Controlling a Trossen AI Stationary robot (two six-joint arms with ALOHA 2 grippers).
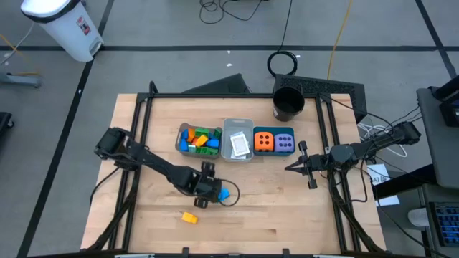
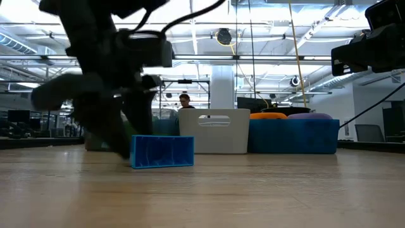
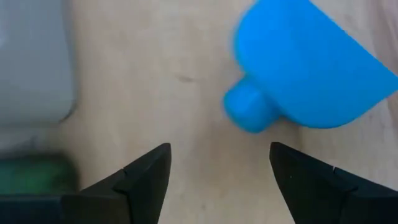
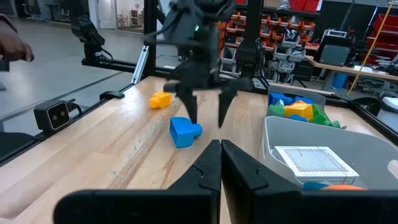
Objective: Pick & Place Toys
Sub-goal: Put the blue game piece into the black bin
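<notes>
A blue brick (image 1: 224, 193) lies on the wooden table (image 1: 287, 215) near its middle. My left gripper (image 1: 208, 190) hangs just above the table on the brick's left side, pointing steeply down. It is open, and in the left wrist view the blue brick (image 3: 311, 68) lies ahead of the fingertips, not between them. The right wrist view shows my left gripper (image 4: 205, 121) with its fingers spread over the blue brick (image 4: 183, 132). A yellow-orange brick (image 1: 188, 217) lies nearer the front edge. My right gripper (image 1: 290, 166) waits shut at the table's right, pointing level toward the middle.
Three bins stand in a row at the back of the table: a clear bin (image 1: 181, 139) of coloured bricks, a grey bin (image 1: 237, 127) with a white card, and a teal bin (image 1: 274, 130) with an orange and a purple dotted cube. A black cup (image 1: 288, 104) stands behind them.
</notes>
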